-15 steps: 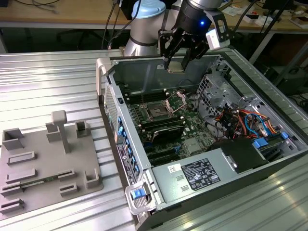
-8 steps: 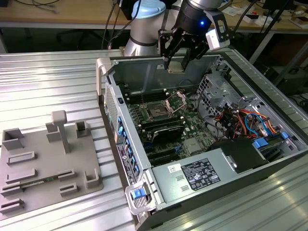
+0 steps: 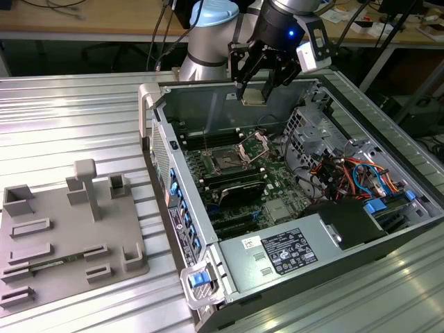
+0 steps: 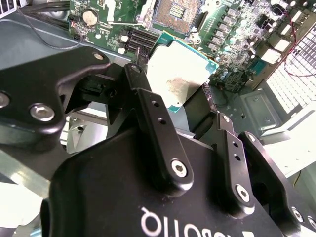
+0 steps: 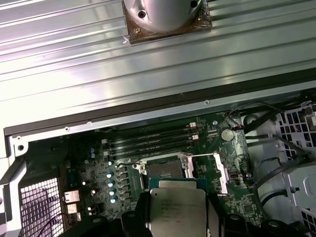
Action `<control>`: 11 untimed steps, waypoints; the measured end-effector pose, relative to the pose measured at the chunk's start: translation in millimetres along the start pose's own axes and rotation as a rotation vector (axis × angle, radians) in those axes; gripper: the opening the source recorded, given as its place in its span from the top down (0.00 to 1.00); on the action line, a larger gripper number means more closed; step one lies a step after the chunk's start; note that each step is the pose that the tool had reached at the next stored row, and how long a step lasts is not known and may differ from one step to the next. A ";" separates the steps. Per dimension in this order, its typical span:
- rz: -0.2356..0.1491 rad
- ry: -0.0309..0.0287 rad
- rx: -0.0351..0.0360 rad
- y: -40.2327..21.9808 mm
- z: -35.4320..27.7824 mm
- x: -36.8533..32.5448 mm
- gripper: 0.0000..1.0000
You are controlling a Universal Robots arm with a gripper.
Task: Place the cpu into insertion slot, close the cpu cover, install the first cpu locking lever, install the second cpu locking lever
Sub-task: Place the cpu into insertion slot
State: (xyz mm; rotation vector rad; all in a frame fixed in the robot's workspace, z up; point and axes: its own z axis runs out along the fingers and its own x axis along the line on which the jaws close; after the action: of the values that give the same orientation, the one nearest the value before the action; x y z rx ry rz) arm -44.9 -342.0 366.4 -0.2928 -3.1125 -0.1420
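My gripper (image 3: 257,86) hangs over the back of the open computer case, shut on the cpu (image 3: 254,96), a flat square chip with a silvery face. In both wrist views the black fingers (image 4: 148,106) clamp the cpu (image 4: 178,74) by two opposite edges. The insertion slot (image 3: 227,161) lies bare on the green motherboard, below the chip and nearer the exterior view's left. It also shows past the chip as the dark square insertion slot (image 5: 165,171). The cpu cover (image 3: 254,145) stands swung open beside the socket, its metal frame (image 5: 211,170) hollow in the middle.
Long black memory slots (image 3: 236,183) run beside the socket. A power supply (image 3: 284,251) fills the case's front, with coloured cables (image 3: 354,173) and a drive cage (image 3: 309,128) toward the exterior view's right. A grey fixture plate (image 3: 62,239) lies on the ribbed metal table outside the case.
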 end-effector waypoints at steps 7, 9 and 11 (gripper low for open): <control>0.005 -0.0005 -0.0002 0.0 0.0 0.0 0.45; 0.008 -0.0007 -0.0002 0.0 0.0 0.0 0.45; 0.010 -0.0010 -0.0002 0.0 0.0 0.0 0.45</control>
State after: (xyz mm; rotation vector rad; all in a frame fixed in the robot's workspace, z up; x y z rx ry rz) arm -44.9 -342.0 366.4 -0.3091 -3.1114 -0.1422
